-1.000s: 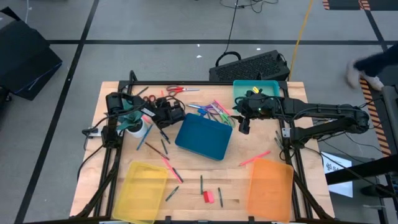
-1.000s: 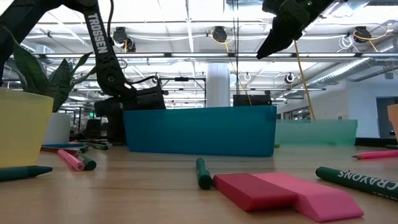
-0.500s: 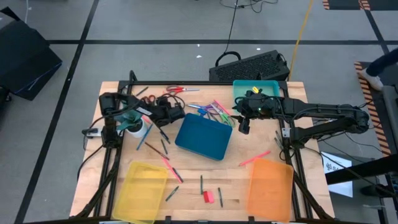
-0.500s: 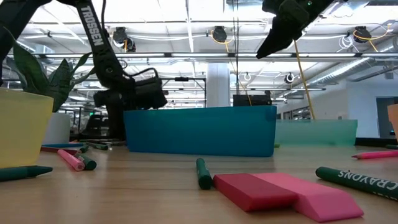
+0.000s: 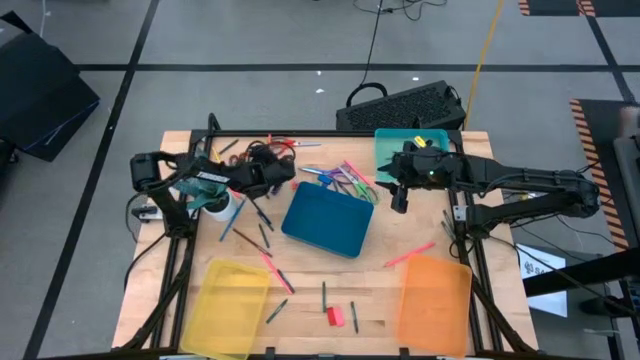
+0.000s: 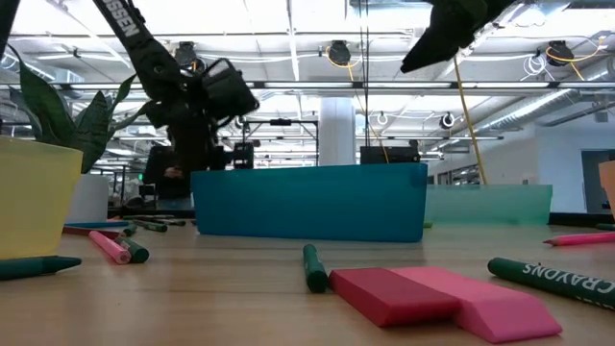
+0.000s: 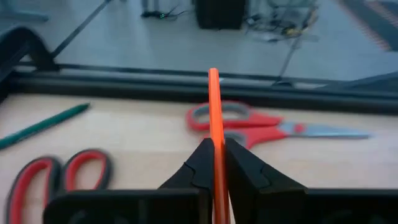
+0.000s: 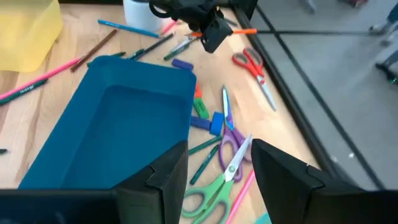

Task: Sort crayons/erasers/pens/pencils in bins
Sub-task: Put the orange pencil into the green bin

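A: Bins (image 5: 326,220) look mostly empty; pink erasers (image 5: 335,316) sit at 6 o'clock, so nearly everything's left.

B: My left gripper (image 7: 214,163) pinches an orange pen (image 7: 213,106) at 11 o'clock; right gripper (image 8: 219,163) hangs spread.

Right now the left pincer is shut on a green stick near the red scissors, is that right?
Not quite. The stick in the left pincer is orange, not green, as the left wrist view shows. It is shut on it near the red scissors.
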Motion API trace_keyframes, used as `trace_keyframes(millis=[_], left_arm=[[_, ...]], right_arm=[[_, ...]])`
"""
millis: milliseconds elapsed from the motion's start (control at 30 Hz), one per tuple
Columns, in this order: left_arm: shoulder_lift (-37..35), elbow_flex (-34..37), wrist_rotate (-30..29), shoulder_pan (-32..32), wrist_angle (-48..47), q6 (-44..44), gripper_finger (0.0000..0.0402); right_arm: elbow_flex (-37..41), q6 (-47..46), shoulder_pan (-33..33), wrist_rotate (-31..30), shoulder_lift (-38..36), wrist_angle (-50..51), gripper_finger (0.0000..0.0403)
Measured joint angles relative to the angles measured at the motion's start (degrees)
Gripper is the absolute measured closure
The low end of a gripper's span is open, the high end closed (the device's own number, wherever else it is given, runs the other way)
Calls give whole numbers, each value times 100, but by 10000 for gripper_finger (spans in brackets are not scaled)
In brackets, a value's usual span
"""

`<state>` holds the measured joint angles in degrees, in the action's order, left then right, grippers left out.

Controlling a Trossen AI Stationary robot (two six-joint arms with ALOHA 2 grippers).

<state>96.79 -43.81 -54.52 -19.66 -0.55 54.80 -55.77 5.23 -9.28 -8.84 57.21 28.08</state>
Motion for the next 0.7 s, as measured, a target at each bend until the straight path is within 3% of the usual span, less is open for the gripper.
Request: trace_keyframes(millis=[100, 233, 467, 700], left_arm=[[-237, 1, 51, 114, 683, -563, 378], [-310, -13, 535, 299, 2080, -1922, 386], [-312, -76, 2849, 711, 4344, -4327, 376], [-312, -83, 4343, 1134, 5443, -4940, 386]], right_arm=[[0, 211, 0, -2, -141, -84, 234], [250, 473, 2, 7, -392, -730, 234], [1729, -124, 3, 649, -792, -3031, 234], [2861, -757, 0, 924, -524, -5570, 188]])
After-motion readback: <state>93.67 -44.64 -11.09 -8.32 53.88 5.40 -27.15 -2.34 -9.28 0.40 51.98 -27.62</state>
